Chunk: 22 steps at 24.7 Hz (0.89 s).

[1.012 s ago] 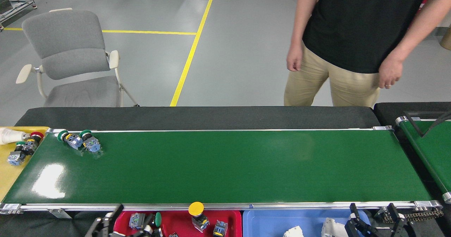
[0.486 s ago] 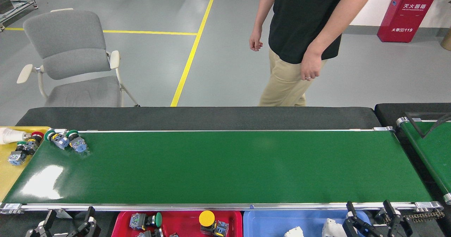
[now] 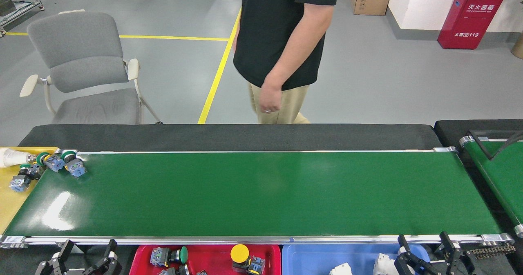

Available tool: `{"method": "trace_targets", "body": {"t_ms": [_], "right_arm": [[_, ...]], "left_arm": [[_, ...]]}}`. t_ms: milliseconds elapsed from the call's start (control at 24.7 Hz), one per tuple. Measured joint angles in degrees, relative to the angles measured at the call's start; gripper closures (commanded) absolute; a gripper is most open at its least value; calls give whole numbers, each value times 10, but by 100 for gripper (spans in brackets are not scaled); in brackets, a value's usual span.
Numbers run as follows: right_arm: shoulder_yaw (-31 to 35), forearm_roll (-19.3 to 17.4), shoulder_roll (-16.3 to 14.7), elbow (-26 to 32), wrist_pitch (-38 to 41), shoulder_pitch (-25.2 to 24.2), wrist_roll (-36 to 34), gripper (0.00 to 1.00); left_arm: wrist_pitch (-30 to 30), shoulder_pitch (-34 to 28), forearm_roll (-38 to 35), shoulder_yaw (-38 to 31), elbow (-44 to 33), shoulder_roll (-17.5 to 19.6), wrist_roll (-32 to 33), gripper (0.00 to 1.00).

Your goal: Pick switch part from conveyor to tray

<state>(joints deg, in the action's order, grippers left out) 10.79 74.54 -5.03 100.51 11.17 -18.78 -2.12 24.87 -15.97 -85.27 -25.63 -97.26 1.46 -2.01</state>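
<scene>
L gripper [image 3: 77, 259] open, empty, low by near rail; R gripper [image 3: 427, 252] same. Two green switches [image 3: 61, 163] far up-left of L gripper, at belt [image 3: 261, 193] end. Reach quick, grip body crosswise, drop in red tray [image 3: 137, 258] just right.

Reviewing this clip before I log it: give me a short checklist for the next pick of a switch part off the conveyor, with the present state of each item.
1. Switch parts on the conveyor: ok, two green-capped switch parts lie at its far left end.
2. Parts within easy reach: not ok, they sit at the belt's far corner, near the yellow tray.
3. Left gripper free: ok, open and empty.
4. Right gripper free: ok, open and empty.
5. Red tray has room: ok, bare floor shows between parts.
6. Person clear of belt: ok, standing behind the black border.
</scene>
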Motion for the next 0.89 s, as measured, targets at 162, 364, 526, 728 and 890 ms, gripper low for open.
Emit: {"method": "trace_targets", "body": {"t_ms": [162,364,526,728,890], "right_arm": [[7,-4,0,0,0,2,0,1],[7,-12,0,0,-3,5,18,1],[7,-12,1,0,-5,6,24,1],[7,-12,3,0,-4,6,25,1],[15,-12,4,0,-1,6,26,1]], "left_arm": [[2,9,0,-1,2,13,1,0],[3,19,1,-1,3,16,1,0],[8,19,2,-3,16,25,1,0],[9,19,3,-18,35,36,1,0],[9,18,7,-37,45,36,1,0]]}}
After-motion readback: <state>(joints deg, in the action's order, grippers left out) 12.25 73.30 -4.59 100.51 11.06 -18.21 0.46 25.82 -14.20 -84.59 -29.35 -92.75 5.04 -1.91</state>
